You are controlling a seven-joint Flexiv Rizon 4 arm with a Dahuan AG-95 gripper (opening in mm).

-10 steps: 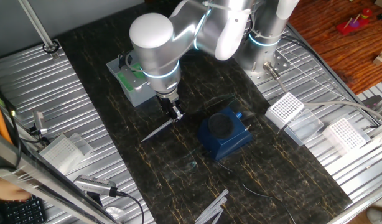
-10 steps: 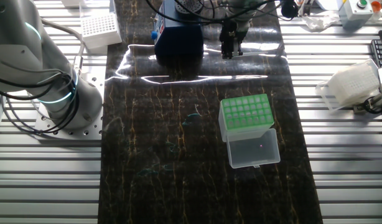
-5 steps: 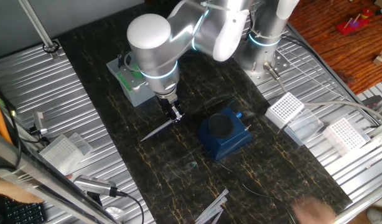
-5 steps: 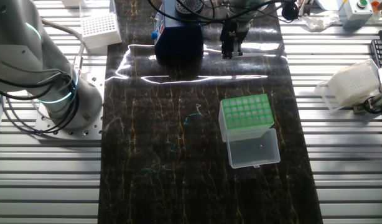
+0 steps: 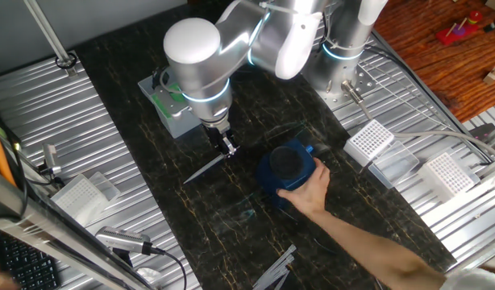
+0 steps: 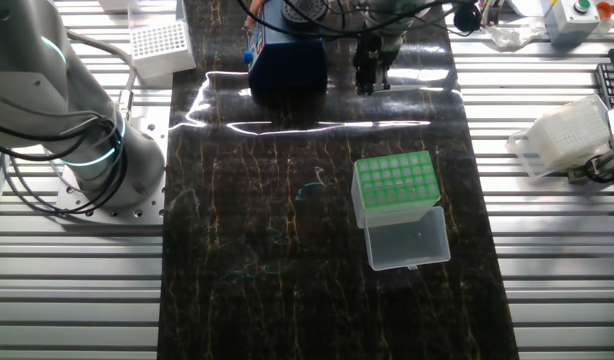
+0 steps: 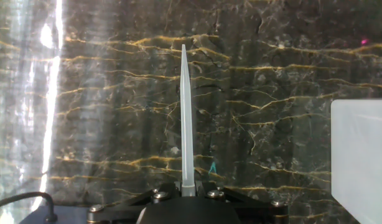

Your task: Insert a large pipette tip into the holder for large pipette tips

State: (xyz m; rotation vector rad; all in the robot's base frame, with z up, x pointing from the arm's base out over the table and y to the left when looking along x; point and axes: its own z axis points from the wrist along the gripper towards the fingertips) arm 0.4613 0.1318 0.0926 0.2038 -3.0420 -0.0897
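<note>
My gripper (image 5: 226, 148) is shut on the thick end of the large pipette tip (image 5: 203, 170), a thin translucent cone slanting down to the left just above the dark table. In the hand view the pipette tip (image 7: 186, 112) points straight ahead from between the gripper (image 7: 188, 185) jaws. The holder for large pipette tips (image 6: 394, 182), a pale box with a green grid top and its clear lid (image 6: 407, 238) folded open, stands mid-table. The gripper (image 6: 368, 80) is well away from it, near the table's far end. In one fixed view the arm partly hides the holder (image 5: 171, 106).
A person's hand (image 5: 309, 190) grips the dark blue block (image 5: 281, 163) just right of my gripper. White perforated racks (image 5: 369, 142) (image 5: 446, 173) (image 5: 78, 193) sit on the metal side areas. Loose tips (image 5: 273, 270) lie at the near edge. A pale box edge (image 7: 362, 155) shows at right.
A person's arm has reached in from the lower right and taken hold of the dark blue block. My gripper and the pipette tip have not moved.
</note>
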